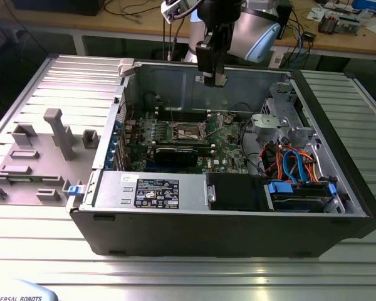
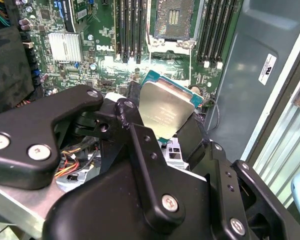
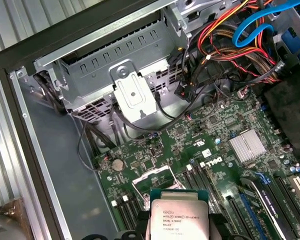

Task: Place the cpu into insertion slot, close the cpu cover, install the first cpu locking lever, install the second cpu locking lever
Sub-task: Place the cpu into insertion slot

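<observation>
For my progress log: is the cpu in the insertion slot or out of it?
Out. The gripper holds the cpu above the motherboard; the insertion slot lies empty.

We see the cpu (image 2: pixel 165 107) with a silver-grey top and a teal edge. The motherboard (image 2: pixel 102 60) is green, speckled with silver. Blue, orange and red cables (image 1: pixel 292 164) show at the exterior view's right. The computer case (image 1: pixel 207 232) is black outside and grey within, and the table (image 1: pixel 175 279) is ribbed silver.
</observation>
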Controlling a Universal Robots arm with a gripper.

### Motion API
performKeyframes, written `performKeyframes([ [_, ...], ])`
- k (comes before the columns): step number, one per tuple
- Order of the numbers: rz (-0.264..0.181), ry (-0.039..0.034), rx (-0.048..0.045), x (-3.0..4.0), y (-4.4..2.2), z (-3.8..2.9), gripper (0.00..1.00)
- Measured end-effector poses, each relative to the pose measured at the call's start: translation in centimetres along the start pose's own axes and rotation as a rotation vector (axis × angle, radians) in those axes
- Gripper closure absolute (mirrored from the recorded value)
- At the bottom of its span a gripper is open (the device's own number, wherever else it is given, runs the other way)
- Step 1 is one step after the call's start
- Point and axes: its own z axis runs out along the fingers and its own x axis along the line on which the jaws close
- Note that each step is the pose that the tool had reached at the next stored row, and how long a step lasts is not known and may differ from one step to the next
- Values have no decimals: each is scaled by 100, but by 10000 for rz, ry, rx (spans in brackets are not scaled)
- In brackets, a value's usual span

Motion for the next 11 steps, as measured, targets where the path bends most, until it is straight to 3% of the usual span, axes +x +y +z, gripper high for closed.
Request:
performKeyframes([
  [11,15,-2,0,0,0,0,46],
])
